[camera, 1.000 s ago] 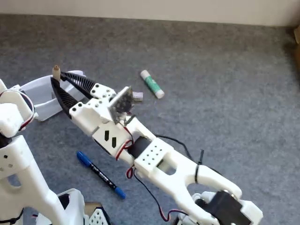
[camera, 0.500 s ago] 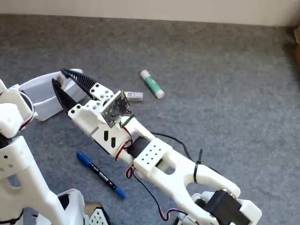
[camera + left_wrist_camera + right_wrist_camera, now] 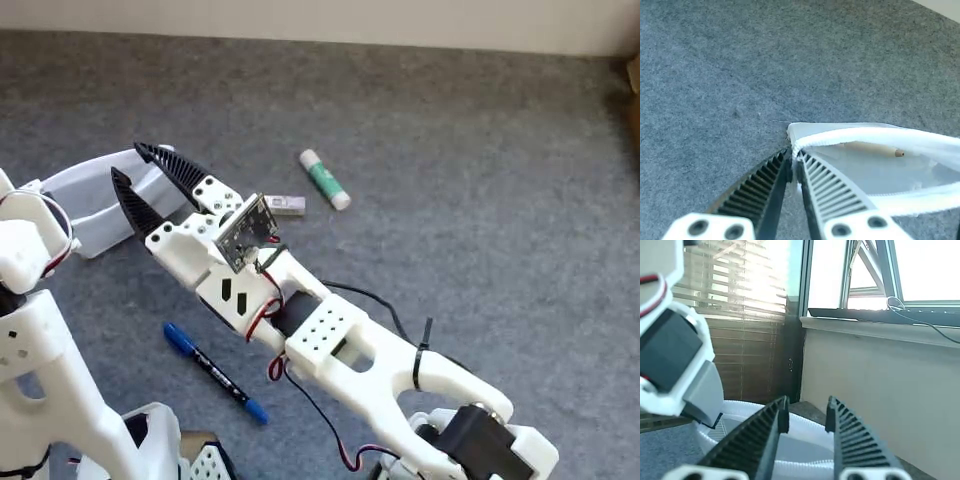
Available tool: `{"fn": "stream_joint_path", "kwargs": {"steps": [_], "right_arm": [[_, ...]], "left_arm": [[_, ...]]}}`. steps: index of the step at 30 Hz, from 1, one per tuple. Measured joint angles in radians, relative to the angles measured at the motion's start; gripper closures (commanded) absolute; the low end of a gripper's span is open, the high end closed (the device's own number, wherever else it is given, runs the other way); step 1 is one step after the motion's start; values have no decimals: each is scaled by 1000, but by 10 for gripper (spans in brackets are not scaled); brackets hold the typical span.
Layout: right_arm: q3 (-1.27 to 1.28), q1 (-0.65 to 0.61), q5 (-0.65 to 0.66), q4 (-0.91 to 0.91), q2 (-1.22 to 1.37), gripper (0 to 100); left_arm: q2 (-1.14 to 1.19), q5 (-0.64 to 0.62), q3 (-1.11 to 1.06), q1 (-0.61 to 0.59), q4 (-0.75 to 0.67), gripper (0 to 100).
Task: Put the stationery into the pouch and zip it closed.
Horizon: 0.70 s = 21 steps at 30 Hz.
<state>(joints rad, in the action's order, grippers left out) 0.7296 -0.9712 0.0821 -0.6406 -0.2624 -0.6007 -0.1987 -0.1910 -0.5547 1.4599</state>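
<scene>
The left gripper (image 3: 793, 154) is pinching one end of the rim of the translucent white soft-plastic pouch (image 3: 875, 175), with its jaws closed on the fabric. In this way it is holding the mouth open on the grey carpet (image 3: 480, 180). A thin, light wooden stick (image 3: 872, 148) is already lying inside the pouch. The right gripper (image 3: 125, 160) is hanging just above the open mouth, its black ribbed jaws apart and nothing between them.

Three pieces are lying outside. The green-and-white glue stick (image 3: 325, 181) and the small grey piece (image 3: 288, 205) are resting beyond the right arm, well apart from the pouch. The blue-capped black marker (image 3: 214, 372) is lying near the base of the left arm (image 3: 40, 330).

I think several things are risking to go wrong here. The left gripper is gripping only a narrow bit of the edge, so a small pull could be enough for the fabric to slip out, and then the mouth is collapsing. The open right jaws are very near the rim. If they are leaving sideways and not upward, one finger could be catching the rim and dragging the pouch, and the wooden stick could be sliding out. The glue stick is round, so a pinch off its middle is probably sending it rolling. The marker is lying close to the left arm, so the right arm could be knocking against it there.
</scene>
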Motion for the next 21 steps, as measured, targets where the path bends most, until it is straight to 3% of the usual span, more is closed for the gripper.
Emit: {"fn": "stream_joint_path", "kwargs": {"steps": [9, 21], "right_arm": [[0, 0, 0, 12, -183, 882], [0, -25, 0, 414, -381, 882]], "left_arm": [[0, 0, 0, 0, 0, 993], [0, 0, 0, 0, 0, 993]]}}
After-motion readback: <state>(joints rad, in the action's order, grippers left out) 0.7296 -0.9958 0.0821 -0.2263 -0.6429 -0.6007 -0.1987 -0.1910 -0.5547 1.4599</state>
